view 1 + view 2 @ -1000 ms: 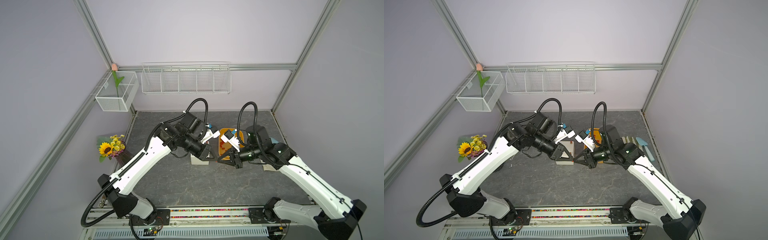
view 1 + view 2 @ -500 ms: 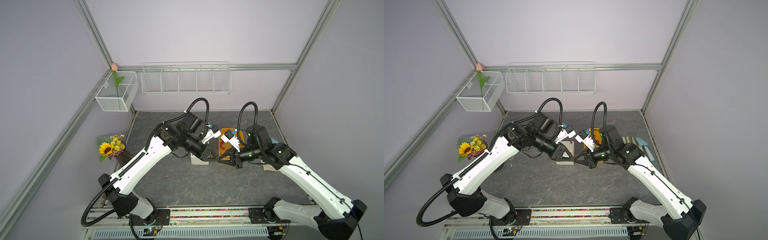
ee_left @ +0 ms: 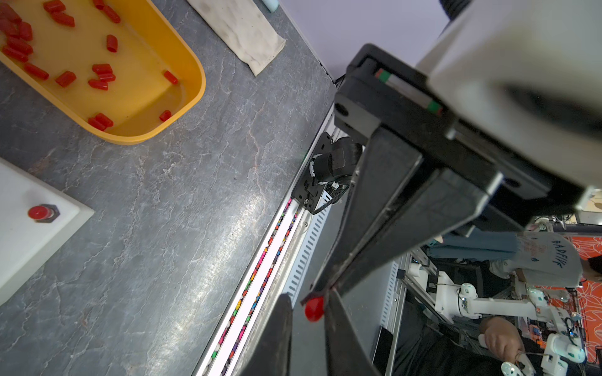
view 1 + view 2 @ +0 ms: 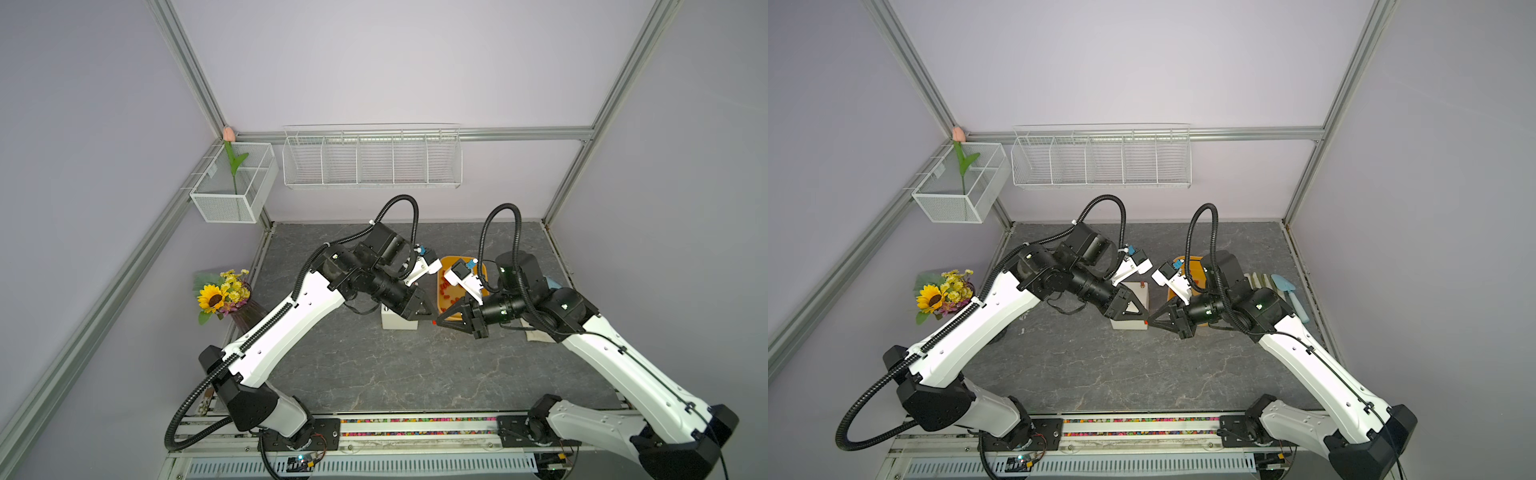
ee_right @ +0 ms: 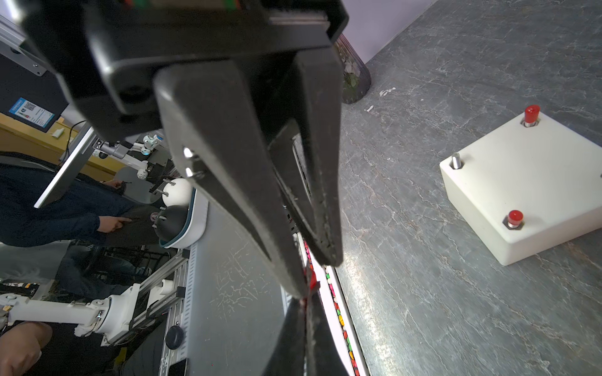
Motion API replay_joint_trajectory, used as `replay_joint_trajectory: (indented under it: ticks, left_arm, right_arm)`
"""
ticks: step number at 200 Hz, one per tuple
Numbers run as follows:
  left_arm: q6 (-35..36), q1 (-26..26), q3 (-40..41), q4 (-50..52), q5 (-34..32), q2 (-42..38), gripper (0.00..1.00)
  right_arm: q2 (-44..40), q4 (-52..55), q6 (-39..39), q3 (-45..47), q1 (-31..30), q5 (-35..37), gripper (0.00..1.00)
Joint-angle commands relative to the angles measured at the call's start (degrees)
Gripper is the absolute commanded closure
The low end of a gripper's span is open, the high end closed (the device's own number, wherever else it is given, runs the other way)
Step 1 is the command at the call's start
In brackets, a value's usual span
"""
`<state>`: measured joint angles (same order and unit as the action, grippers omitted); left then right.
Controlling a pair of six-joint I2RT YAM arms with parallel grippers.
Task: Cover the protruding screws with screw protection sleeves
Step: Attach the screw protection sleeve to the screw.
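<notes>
The white box (image 5: 521, 182) stands on the grey table, seen also in both top views (image 4: 399, 326) (image 4: 1129, 324). Three of its protruding screws wear red sleeves (image 5: 532, 114) (image 5: 514, 217); one bare screw (image 5: 455, 160) sticks up. More screw protection sleeves (image 3: 101, 70) lie in the yellow tray (image 3: 192, 97). Beside the box's front right corner the two grippers meet tip to tip. My right gripper (image 5: 304, 301) is shut on one red sleeve (image 3: 314, 309). My left gripper (image 3: 308, 298) stands narrowly open around that sleeve, which touches one of its fingers (image 3: 338, 325).
A cream cloth (image 3: 244, 35) lies right of the tray, with a blue scoop (image 4: 1287, 291) beyond it. A vase of flowers (image 4: 220, 291) stands at the table's left edge. Wire baskets (image 4: 370, 162) hang on the back wall. A rail (image 3: 260, 267) runs along the front edge.
</notes>
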<state>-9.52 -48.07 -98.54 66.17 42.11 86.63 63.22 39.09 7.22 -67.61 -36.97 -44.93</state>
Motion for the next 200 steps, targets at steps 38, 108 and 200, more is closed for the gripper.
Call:
replay_joint_trajectory:
  ticks: [38,108,200]
  left_arm:
    - [1.4,-0.5,-0.7,1.2,2.7,0.4,0.93]
    - [1.8,-0.8,0.6,0.9,2.3,-0.1,1.00]
    - [-10.9,2.6,9.7,-18.4,-7.0,-7.1,1.00]
  right_arm:
    - [-0.8,-2.2,-0.3,-0.2,-0.5,-0.3,0.94]
    - [-0.3,-3.3,0.5,-0.7,-0.4,0.2,0.94]
    - [-6.0,-9.0,7.4,2.8,5.4,8.3,0.53]
